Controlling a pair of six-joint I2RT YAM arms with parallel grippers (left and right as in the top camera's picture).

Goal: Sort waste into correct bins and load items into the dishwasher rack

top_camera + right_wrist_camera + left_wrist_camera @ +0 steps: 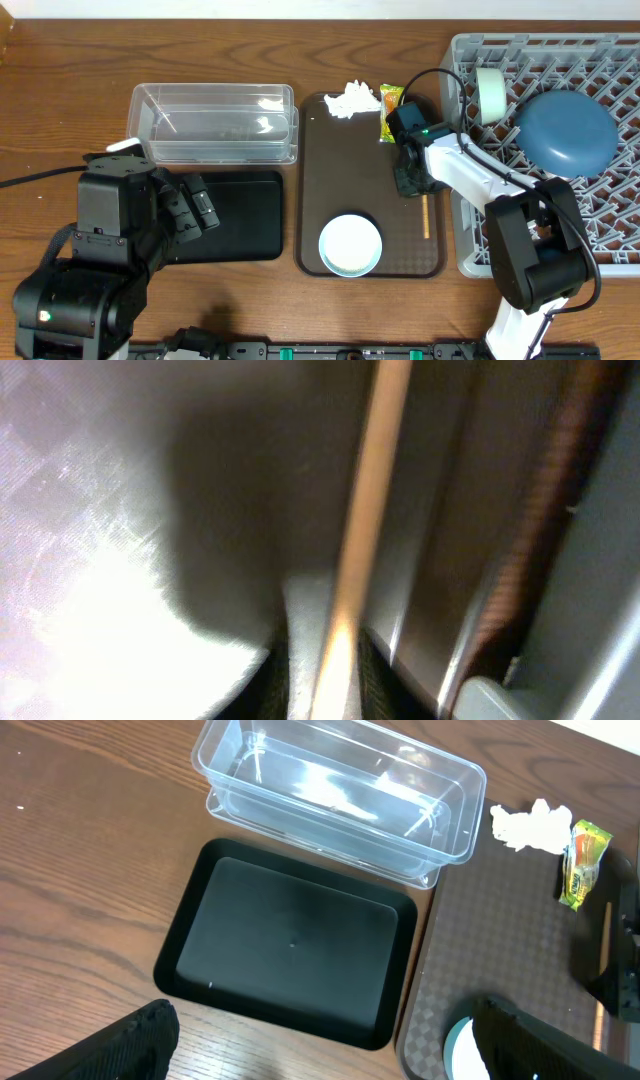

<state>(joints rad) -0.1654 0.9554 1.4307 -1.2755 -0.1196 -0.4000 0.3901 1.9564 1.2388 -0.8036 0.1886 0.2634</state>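
On the wooden surface (pixel 60 100) the clear plastic rectangular tub (pixel 215 122) stands at the back left. The shallow black rectangular tray (pixel 225 215) lies just in front of it, their near edges almost meeting in the left wrist view. To their right sits the larger brown serving tray (pixel 330 180). The crumpled white tissue (pixel 352 100) lies at its far edge, with the small yellow-green-orange snack wrapper (pixel 389 112) just beside it. The smaller mint-green bowl (pixel 350 245) sits upright at the near end. The large square grey plastic crate with pegs (pixel 600 230) fills the right side. In it the large dark blue bowl (pixel 565 130) lies upside down, and a pale white round dish (pixel 490 90) stands on edge near the crate's far left corner (bowl or cup, I cannot tell). The left hand (pixel 325 1020) hovers over the left end of the black tray, its fingers (pixel 130 1045) spread wide apart with nothing between them. The right hand (pixel 410 183) is down on the right side of the brown tray, close to the crate wall, around the middle of a thin wooden chopstick (pixel 425 215). In the blurred right wrist view the stick runs up between the two fingers, which sit tight on either side. I cannot tell whether they actually press it.
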